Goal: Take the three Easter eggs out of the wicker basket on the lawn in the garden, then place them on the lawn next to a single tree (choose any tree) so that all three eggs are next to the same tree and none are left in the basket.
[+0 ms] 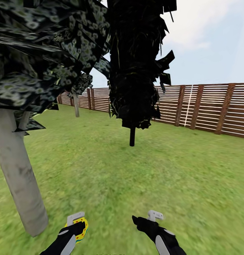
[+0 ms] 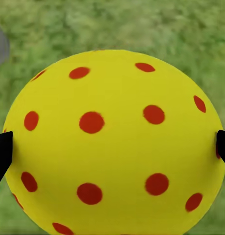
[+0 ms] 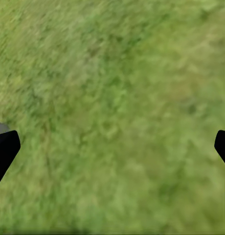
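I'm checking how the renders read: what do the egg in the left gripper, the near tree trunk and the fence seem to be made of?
Egg: smooth, matte yellow shell with painted-looking red dots, perhaps plastic; no gloss shows. Near tree trunk: pale grey, smooth, faintly mottled, more like concrete than bark. Fence: brown horizontal slats on darker posts, apparently stained wood.

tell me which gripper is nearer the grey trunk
Left. The left gripper, shut on an egg, is just beside the grey trunk near its base; the right gripper, open, is farther off on the other side.
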Available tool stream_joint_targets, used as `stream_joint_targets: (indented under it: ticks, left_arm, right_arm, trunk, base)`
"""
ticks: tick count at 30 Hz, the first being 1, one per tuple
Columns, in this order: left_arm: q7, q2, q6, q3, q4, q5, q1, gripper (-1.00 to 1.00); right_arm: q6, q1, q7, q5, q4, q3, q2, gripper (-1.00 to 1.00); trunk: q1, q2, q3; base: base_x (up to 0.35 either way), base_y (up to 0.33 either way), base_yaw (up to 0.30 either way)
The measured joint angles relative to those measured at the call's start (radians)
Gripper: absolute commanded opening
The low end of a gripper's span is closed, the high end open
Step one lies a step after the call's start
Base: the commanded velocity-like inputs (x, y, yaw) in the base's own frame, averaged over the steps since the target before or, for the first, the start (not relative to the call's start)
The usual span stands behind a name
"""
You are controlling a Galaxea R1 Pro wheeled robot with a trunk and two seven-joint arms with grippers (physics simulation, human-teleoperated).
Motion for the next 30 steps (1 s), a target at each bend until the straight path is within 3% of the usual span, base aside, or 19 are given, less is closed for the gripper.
stream_joint_targets:
  ticks: [4, 7, 13, 30]
  left_arm:
    - [-0.001, 0.000, -0.001, -0.001, 0.000, -0.001, 0.000, -1.00]
    - [-0.005, -0.001, -0.037, -0.006, 0.021, -0.003, 0.000, -1.00]
    - [-0.011, -0.002, -0.057, -0.008, 0.065, -0.003, 0.000, -1.00]
    - [-0.013, -0.005, -0.078, -0.026, 0.070, -0.006, 0.000, -1.00]
  right_arm:
    - [0.000, 0.000, 0.000, 0.000, 0.000, 0.000, 0.000, 1.00]
    - [0.000, 0.000, 0.000, 0.000, 0.000, 0.000, -0.001, 1.00]
    - [0.000, 0.000, 0.000, 0.000, 0.000, 0.000, -0.003, 1.00]
    - [0.000, 0.000, 0.001, -0.001, 0.000, 0.000, -0.003, 1.00]
  trunk:
    - [0.015, -0.028, -0.013]
    - [0.027, -0.049, -0.022]
    - [0.050, -0.091, -0.041]
    - [0.115, -0.210, -0.094]
  base:
    - [0.000, 0.000, 0.272]
    - [0.000, 0.000, 0.142]
    - [0.000, 0.000, 0.026]
    - [0.000, 0.000, 0.001]
